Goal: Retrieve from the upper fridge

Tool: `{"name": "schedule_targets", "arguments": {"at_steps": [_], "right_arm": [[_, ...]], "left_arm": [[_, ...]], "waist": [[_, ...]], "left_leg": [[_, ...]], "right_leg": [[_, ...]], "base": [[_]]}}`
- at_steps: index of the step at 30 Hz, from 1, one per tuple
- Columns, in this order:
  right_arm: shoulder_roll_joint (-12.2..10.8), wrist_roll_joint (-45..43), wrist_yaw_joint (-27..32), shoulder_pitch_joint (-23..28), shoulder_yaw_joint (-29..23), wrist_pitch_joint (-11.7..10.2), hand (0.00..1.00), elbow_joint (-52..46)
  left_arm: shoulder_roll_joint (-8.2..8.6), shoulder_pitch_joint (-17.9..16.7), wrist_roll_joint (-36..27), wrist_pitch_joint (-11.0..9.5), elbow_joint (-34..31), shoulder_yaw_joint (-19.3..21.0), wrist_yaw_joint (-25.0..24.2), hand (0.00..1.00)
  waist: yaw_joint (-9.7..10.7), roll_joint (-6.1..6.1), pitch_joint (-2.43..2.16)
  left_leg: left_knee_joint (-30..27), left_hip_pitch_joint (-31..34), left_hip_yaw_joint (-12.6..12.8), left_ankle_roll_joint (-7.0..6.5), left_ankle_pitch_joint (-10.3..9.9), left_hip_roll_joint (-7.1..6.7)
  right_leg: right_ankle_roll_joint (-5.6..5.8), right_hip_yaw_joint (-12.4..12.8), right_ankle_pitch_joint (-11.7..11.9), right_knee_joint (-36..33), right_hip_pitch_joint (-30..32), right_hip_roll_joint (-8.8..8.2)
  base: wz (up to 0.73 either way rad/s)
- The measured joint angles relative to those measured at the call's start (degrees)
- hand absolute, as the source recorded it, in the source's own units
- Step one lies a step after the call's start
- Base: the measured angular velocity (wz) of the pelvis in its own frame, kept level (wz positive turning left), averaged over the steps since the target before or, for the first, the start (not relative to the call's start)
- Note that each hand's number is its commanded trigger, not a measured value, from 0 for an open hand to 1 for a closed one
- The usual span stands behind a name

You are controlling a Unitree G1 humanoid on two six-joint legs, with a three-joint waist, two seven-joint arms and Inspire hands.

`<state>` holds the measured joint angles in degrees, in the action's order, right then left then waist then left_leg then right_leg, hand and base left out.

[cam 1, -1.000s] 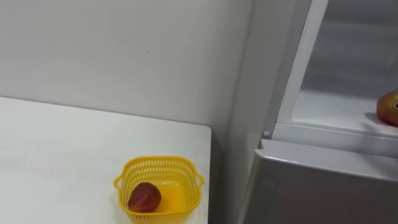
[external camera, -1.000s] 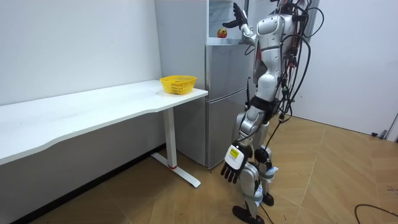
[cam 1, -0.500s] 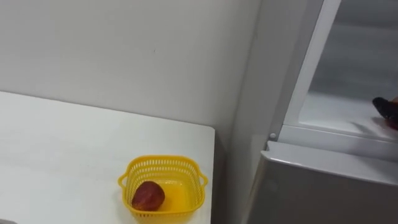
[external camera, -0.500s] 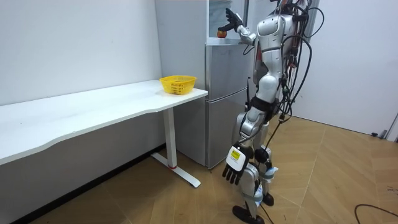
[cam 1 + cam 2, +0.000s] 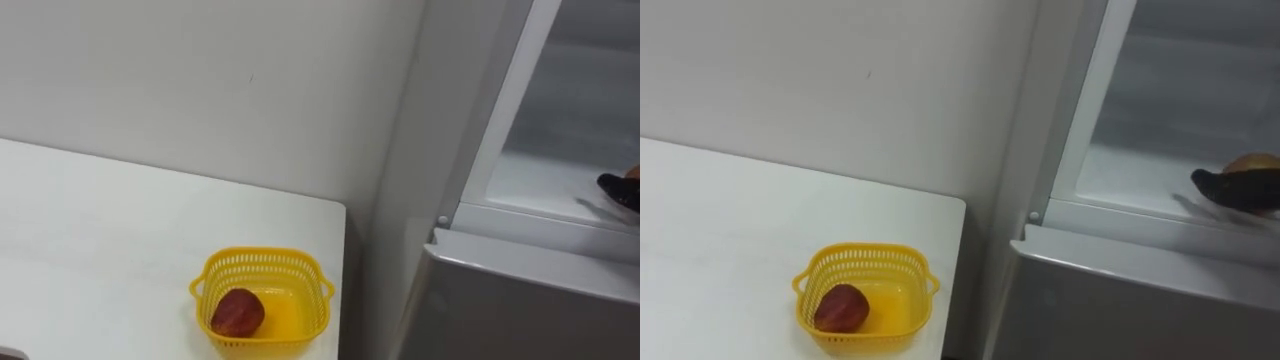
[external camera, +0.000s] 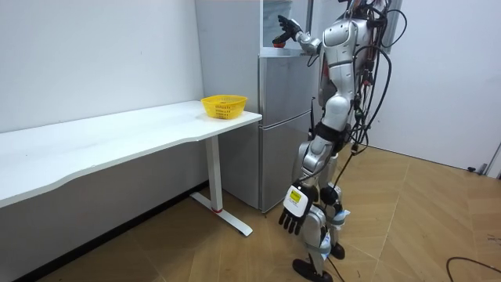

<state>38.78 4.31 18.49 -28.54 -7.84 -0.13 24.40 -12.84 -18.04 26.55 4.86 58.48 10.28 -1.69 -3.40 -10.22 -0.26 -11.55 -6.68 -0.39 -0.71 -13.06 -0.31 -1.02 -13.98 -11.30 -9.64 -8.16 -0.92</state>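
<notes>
To fetch the fruit, the right robot hand lies against it on the fridge shelf, open, not gripping it; the left robot hand hangs loose-fingered, unneeded.

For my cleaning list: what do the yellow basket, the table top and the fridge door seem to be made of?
Yellow basket: probably moulded plastic, slightly glossy; its walls are a regular grid of slots. Table top: smooth matte white, likely laminate board; no grain shows. Fridge door: smooth silver-grey, likely painted metal, though plastic is possible.
</notes>
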Motion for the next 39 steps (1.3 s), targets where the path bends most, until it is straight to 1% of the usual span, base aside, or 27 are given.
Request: {"name": "schedule_targets", "arguments": {"at_steps": [6,16,19,22,24,27,30,39], "right_arm": [[0.0,0.0,0.0,0.0,0.0,0.0,0.00,0.0],[0.0,0.9,0.0,0.0,0.0,0.0,0.00,0.2],[0.0,0.9,-0.6,0.0,0.0,0.0,0.00,1.8],[0.0,0.9,-1.2,0.0,-0.1,0.0,0.00,2.3],[0.0,0.9,-1.3,0.0,-0.2,0.0,0.00,2.3],[0.0,0.9,-1.3,0.0,-0.3,0.0,0.00,2.3],[0.0,0.9,-1.3,0.0,-0.2,0.0,0.00,2.3],[0.0,0.9,-1.6,0.0,-0.2,0.0,0.00,2.4]], "left_arm": [[-0.03,0.0,0.0,0.0,0.0,0.0,0.1,0.00],[-0.21,0.0,-0.1,0.0,0.0,-0.5,0.1,0.00],[-0.20,-0.1,0.0,0.0,0.0,-0.4,0.1,0.00],[-0.11,-0.4,0.0,0.0,-0.2,-0.3,-0.2,0.00],[-0.11,-0.7,0.0,0.0,-0.6,-0.2,-0.4,0.00],[-0.10,-0.7,0.0,0.0,-0.9,0.1,-0.8,0.00],[-0.11,-0.7,0.0,0.0,-1.0,0.3,-1.3,0.00],[-0.11,-0.7,0.0,-0.2,-1.0,0.3,-1.7,0.00]], "waist": [[-0.1,-0.28,0.06],[0.0,0.00,0.01],[0.0,0.19,0.00],[0.3,0.78,0.07],[0.6,1.40,-0.10],[1.0,1.88,-0.29],[1.3,2.09,-0.40],[1.4,2.13,-0.36]], "left_leg": [[0.1,0.2,-0.1,0.01,0.0,0.01],[0.2,0.1,-0.2,0.00,0.0,0.01],[0.2,0.0,-0.2,0.00,0.0,-0.01],[0.2,0.2,-0.1,0.00,0.0,0.00],[0.2,0.2,-0.1,0.00,0.0,0.02],[0.3,0.2,-0.1,0.01,0.0,0.06],[0.2,0.2,0.0,0.01,0.0,0.07],[0.3,0.2,0.1,0.00,0.0,0.05]], "right_leg": [[0.00,-0.1,0.0,0.0,0.1,-0.01],[0.00,-0.3,0.0,-0.1,-0.2,0.01],[0.00,-0.3,0.0,0.0,-0.4,0.00],[0.00,-0.3,0.0,0.0,-0.2,0.00],[0.00,-0.3,0.0,0.0,-0.1,0.01],[0.00,-0.3,0.0,-0.1,-0.1,0.04],[0.00,-0.2,0.0,-0.1,-0.1,0.05],[0.00,0.0,0.0,-0.1,0.0,0.04]], "base": [[0.00],[0.00],[0.00],[0.00],[0.00],[0.00],[0.00],[0.00]]}}
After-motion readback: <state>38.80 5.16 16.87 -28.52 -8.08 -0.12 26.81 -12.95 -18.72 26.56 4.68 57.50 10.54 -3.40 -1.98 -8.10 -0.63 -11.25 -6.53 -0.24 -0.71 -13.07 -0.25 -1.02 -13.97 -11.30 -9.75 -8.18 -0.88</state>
